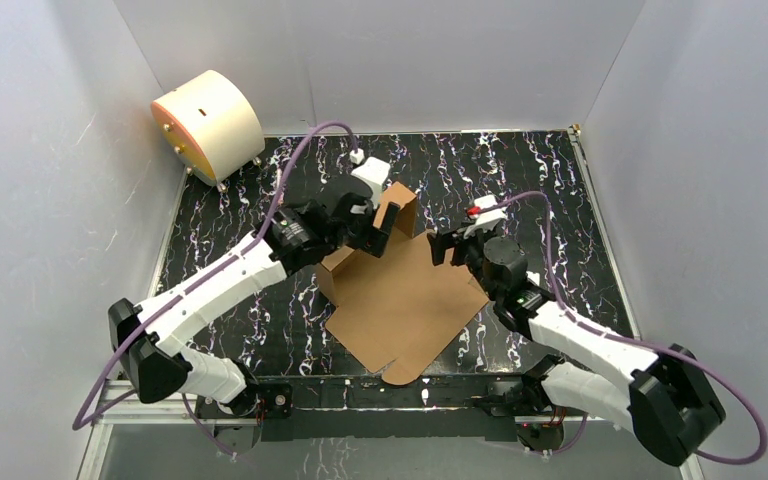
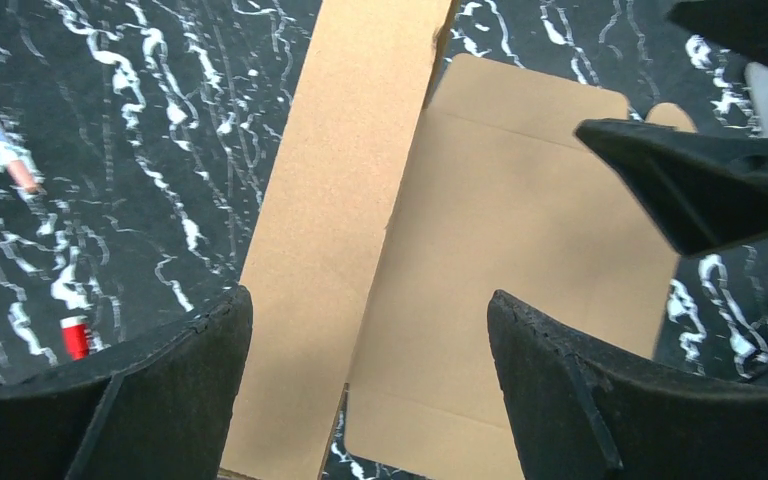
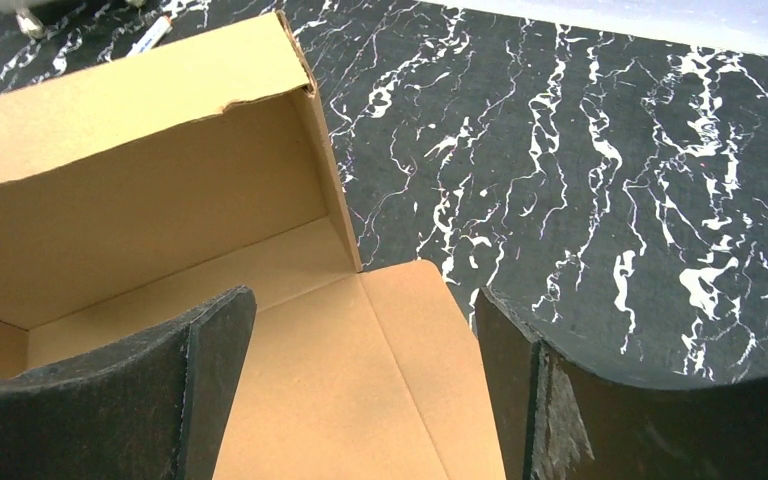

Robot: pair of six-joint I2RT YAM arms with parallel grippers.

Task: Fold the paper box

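Observation:
The brown cardboard paper box [image 1: 400, 305] lies partly folded in the middle of the table, its large panel flat and a back wall [image 1: 397, 208] standing up. My left gripper [image 1: 378, 232] is open at that raised wall. In the left wrist view [image 2: 368, 300] the jaws stand wide apart over a cardboard strip [image 2: 345, 190] without gripping it. My right gripper [image 1: 443, 248] is open at the box's right corner. In the right wrist view [image 3: 365, 295] it hovers over a flat side flap [image 3: 410, 370], beside the raised wall [image 3: 130, 150].
A cream drum with an orange face [image 1: 208, 122] stands at the back left corner. A white marker [image 2: 0, 135] and a small red piece [image 2: 75, 335] lie on the black marbled table [image 1: 560, 200]. White walls enclose the table on three sides.

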